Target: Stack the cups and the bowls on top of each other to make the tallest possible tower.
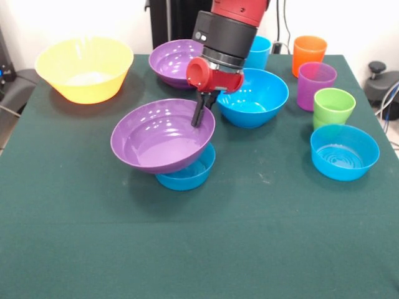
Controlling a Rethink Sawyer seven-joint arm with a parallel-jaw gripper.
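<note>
Purple bowl (163,137) tilted atop small blue bowl (187,173) mid-counter (199,249), starting the tower; gripper (201,112) at its far rim, jaws apparently pinching it, though partly hidden.

Looks like a robotics lab: dark green cloth-covered surface (199,249), red and black robot arm (234,25), loose cables (388,99) against white wall (93,18).

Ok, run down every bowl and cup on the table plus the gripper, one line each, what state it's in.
Gripper: shut on the wide purple bowl's rim.
Wide purple bowl: tilted, on the small blue bowl.
Second purple bowl: upright, empty.
Yellow bowl: upright.
Large blue bowl: upright, empty.
Right blue bowl: upright, empty.
Four cups: upright, unstacked.
</note>
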